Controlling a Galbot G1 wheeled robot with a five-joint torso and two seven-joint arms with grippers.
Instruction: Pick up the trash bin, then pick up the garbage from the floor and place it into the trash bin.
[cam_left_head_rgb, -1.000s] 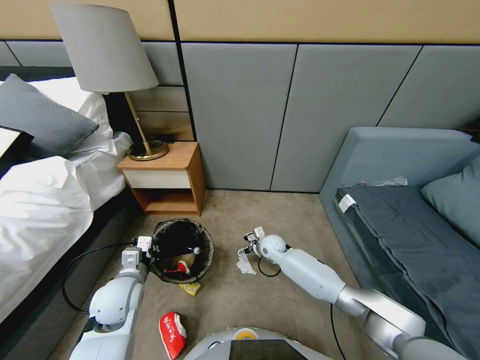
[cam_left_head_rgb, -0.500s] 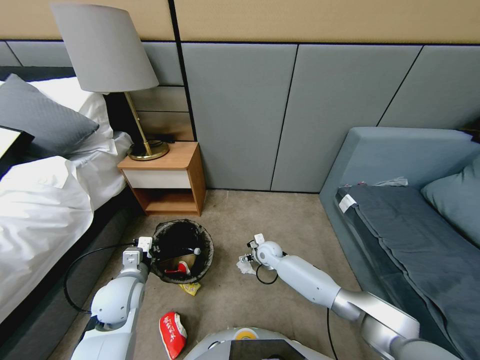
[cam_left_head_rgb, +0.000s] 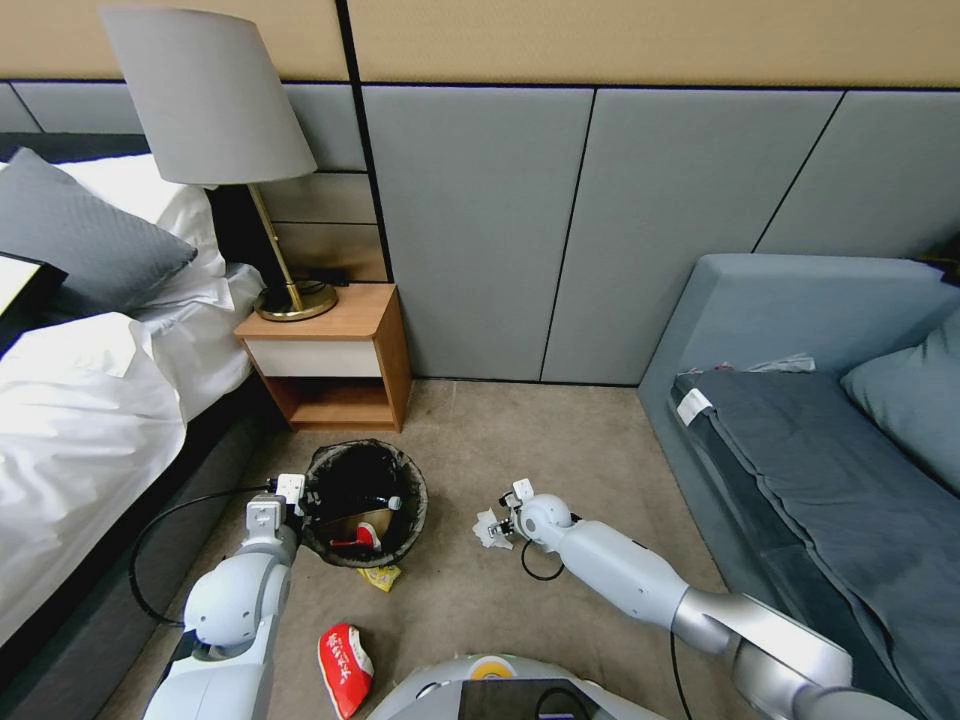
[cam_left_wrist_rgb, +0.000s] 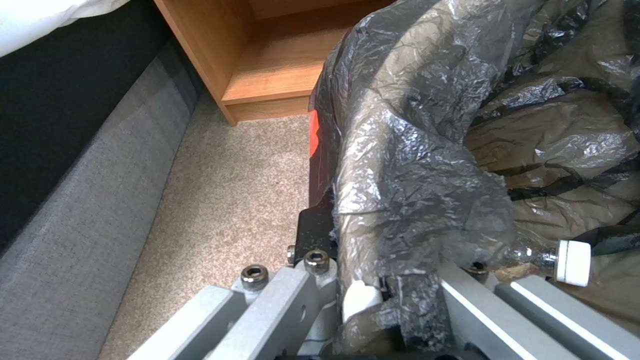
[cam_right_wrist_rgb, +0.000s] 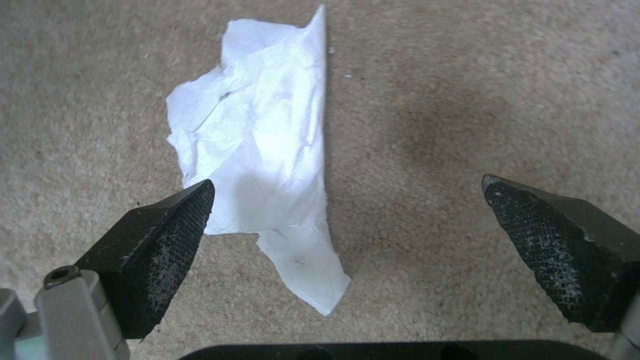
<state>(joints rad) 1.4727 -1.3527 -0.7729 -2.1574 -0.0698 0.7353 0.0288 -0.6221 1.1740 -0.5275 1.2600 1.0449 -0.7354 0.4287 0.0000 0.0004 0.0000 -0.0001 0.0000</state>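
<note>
Head view: the left end effector (cam_left_head_rgb: 290, 497) grips the trash bin (cam_left_head_rgb: 364, 502) rim, some litter already inside. The right end effector (cam_right_wrist_rgb: 347, 240), spread wide, hovers over the tissue (cam_right_wrist_rgb: 263, 145); a red wrapper (cam_left_head_rgb: 344, 667) and yellow wrapper (cam_left_head_rgb: 381, 576) remain on the floor.

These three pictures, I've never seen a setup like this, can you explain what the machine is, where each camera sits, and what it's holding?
It is a wheeled robot with two arms, in a bedroom. The wide picture comes from a camera on its head, looking down at the carpet. The other two come from cameras on its wrists.

The left hand is shut on the rim of the trash bin, which is lined with a black bag and already has some litter inside. The right hand is open, low over a crumpled white tissue on the carpet, one fingertip over the tissue's edge. A red-and-white wrapper and a yellow wrapper lie on the floor near the bin.
</note>
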